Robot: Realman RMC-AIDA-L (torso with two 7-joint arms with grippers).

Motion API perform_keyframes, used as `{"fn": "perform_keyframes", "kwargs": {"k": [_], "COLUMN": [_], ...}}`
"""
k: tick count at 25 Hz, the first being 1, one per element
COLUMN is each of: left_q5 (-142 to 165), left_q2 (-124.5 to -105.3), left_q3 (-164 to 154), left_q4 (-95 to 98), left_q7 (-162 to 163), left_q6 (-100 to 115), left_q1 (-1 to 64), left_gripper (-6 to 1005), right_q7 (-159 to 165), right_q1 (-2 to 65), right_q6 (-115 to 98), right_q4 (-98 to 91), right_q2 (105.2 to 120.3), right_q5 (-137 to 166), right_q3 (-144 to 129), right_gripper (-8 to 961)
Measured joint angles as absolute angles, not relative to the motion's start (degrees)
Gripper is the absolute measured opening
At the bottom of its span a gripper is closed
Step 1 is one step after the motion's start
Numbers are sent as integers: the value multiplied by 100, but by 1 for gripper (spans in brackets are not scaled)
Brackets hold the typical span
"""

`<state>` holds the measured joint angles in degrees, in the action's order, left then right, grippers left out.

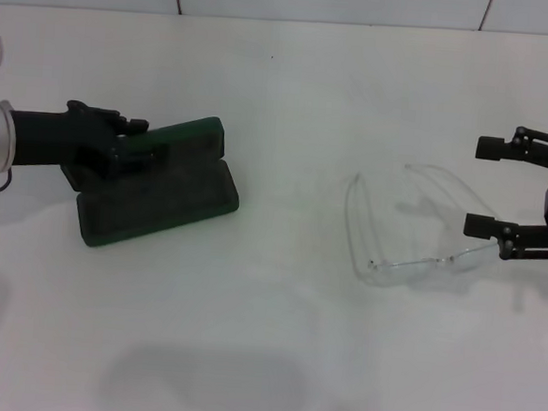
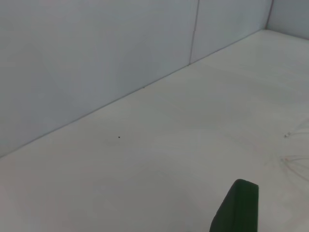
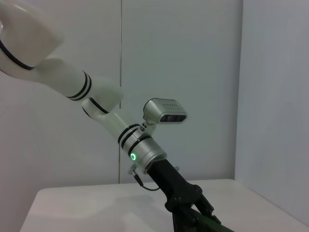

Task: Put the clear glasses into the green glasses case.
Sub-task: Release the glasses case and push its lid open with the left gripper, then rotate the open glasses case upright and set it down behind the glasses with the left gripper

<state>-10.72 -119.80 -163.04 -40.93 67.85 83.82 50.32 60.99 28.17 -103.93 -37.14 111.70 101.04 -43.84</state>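
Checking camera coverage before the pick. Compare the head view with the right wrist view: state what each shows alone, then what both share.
Head view only: the clear glasses lying on the white table, with the open right end effector beside them, and the lid of the green glasses case standing open.

Right wrist view only: the left arm's white upper links and its wrist camera.

Shared: the left end effector at the case.

Green glasses case [image 2: 237,208] corner on white table [image 2: 159,159]; grey wall [image 2: 87,53] behind.

Dark green glasses case [image 1: 162,193]; clear glasses [image 1: 414,225]; white table [image 1: 273,347]
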Motion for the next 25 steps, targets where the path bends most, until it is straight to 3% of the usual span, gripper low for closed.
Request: {"fn": "perform_keyframes", "kwargs": {"k": [2,8,14,17,25], "left_q5": [-1074,-1076,-1085,-1110,-1162], "left_q2": [-11964,-11949,-11953,-11950,-11947], "left_q3": [-16303,-16303,-16303,-16304,-16303], "left_q4": [-4031,-4000,-3853,-3774,-3770], "left_q7": [6780,6775,6721,6650,6636], "left_q6": [8374,8371,8377,8369,8366], "left_q1": [5027,5051,5096,5097,5098], "left_gripper": [619,385,225,192,194], "right_q7": [6100,6581,7509,7906,8549], "right_q1": [2828,2995,3594,3973,4596], "right_q6": [-10375,-10238,-9967,-9955,-9712], "right_q4": [-3797,-4672,-5440,-5549,-5684], "right_q2": [11169,11216,11166,11148,11521], "right_q5": [10182,10944,12104,12633,14040], "right_q3": [-4386,-4479,-5197,-5567,-6637], "right_gripper": [858,858,858,858,857]}}
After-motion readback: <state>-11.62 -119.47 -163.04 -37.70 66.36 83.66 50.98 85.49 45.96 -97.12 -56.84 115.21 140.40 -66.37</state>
